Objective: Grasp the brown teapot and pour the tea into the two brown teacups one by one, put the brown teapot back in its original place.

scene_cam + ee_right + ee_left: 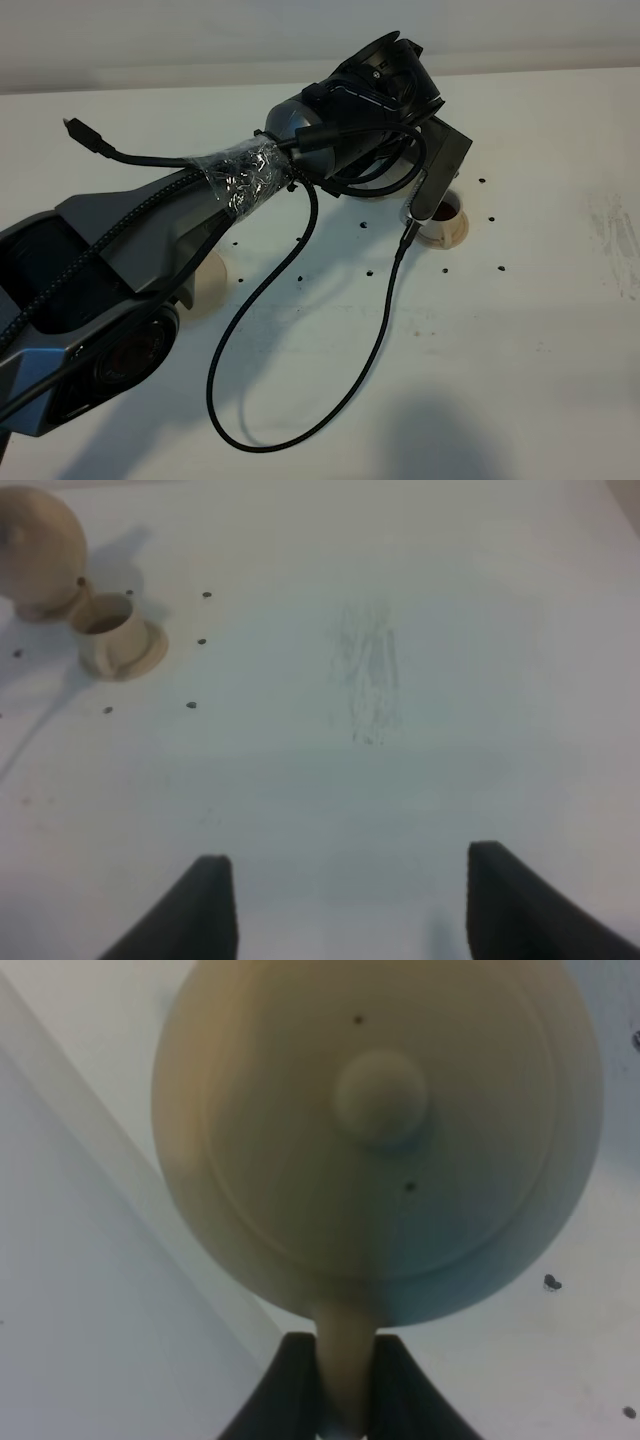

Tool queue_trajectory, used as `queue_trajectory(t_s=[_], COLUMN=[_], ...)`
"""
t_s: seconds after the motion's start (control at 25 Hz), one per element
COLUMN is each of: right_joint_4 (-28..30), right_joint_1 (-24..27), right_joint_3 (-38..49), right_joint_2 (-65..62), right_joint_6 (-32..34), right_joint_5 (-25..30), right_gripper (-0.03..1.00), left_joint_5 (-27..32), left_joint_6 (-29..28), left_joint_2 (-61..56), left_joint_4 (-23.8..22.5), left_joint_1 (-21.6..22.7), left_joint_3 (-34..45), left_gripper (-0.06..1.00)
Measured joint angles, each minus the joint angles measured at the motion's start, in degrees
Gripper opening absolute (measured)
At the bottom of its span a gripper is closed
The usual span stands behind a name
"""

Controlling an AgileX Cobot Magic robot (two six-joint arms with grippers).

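The left gripper (345, 1365) is clamped on the loop handle of the squat round pale tan clay teapot (380, 1140). The pot hangs above the white surface (400, 780), its spout at a small beige cylindrical teacup (105, 635) holding dark liquid. Its smooth lid bears a round knob. The right gripper (345, 900) hovers wide open, well apart.

We see the teapot (380, 1140) as matt, unglazed-looking clay, smooth, with faint concentric rings on the lid. Teacup (105, 630) and saucer (150, 652): same matt beige finish. Table (450, 780): white, matt, with one grey scuffed patch (368, 675). Left arm (130, 240): matt grey shell, glossy black plastic at the wrist, crinkled shiny tape wrap (245, 175).
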State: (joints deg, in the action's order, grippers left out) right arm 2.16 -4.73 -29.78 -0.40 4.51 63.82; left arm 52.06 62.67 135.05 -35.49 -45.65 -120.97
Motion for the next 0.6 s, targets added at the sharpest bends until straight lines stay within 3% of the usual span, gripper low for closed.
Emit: queue_trajectory(t_s=[0.6], right_joint_4=[0.0], right_joint_1=[0.0], right_joint_3=[0.0], right_joint_2=[0.0], right_joint_6=[0.0], right_joint_5=[0.0], right_gripper=[0.49], left_joint_5=[-0.2], left_joint_6=[2.6], left_joint_2=[0.0], left_joint_4=[0.0], left_joint_1=[0.0], left_joint_3=[0.0], left_gripper=[0.01])
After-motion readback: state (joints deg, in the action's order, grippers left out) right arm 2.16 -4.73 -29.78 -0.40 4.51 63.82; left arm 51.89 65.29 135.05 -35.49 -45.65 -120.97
